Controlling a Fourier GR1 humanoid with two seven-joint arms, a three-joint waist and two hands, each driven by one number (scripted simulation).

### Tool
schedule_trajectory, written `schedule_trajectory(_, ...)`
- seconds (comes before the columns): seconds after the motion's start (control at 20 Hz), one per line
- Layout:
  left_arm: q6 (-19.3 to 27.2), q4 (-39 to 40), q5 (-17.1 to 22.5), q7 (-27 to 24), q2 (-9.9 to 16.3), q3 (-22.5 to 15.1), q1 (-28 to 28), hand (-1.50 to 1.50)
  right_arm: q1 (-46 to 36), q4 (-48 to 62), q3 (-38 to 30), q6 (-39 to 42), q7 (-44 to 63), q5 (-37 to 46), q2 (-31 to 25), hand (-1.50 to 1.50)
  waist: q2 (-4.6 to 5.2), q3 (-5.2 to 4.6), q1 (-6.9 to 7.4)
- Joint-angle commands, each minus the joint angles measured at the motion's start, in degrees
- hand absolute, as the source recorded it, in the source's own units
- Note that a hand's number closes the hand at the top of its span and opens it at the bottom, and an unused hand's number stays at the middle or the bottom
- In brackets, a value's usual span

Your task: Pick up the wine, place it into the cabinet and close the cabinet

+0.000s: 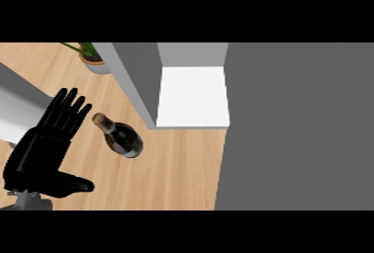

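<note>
The wine bottle (120, 136) stood on the light wooden counter (175, 168), seen from steeply above, so its dark glass body looked foreshortened. Its neck, capped in gold-brown foil, pointed toward the upper left of the view, and its rounded base showed toward the lower right. A thin pale band ran across the body. The cabinet (191, 84) stood just beside the bottle, to its right. It was open, with grey walls and a white floor inside. Its grey door filled the right side of the view.
</note>
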Motion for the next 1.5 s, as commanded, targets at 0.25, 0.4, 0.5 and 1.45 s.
schedule_trajectory(0.25, -2.63, 9.51, -4.73, -10.85, -0.44, 1.67, 0.65, -1.50, 1.10, -8.20, -0.63, -0.02, 3.45, -2.71, -0.05, -1.50, -0.03, 0.01, 0.12)
schedule_trajectory(0.4, -3.89, 15.91, -5.07, -13.13, 0.90, 3.01, -2.19, -1.50, 5.98, -8.06, -1.33, 2.76, -0.79, -4.60, -0.69, -1.50, 0.00, 0.04, -0.11)
schedule_trajectory(0.5, -5.03, 19.06, -7.18, -18.20, -1.26, 1.14, -1.29, -1.50, 4.04, -8.04, 3.58, 0.15, 1.15, 0.87, 1.47, -1.50, -0.02, -0.01, -0.05)
schedule_trajectory(1.45, -8.95, 38.77, -11.54, -29.66, 1.08, 1.75, -8.41, -1.50, -0.11, -8.21, -3.05, 0.47, 4.62, -5.06, 0.17, -1.50, 0.01, 0.01, -0.07)
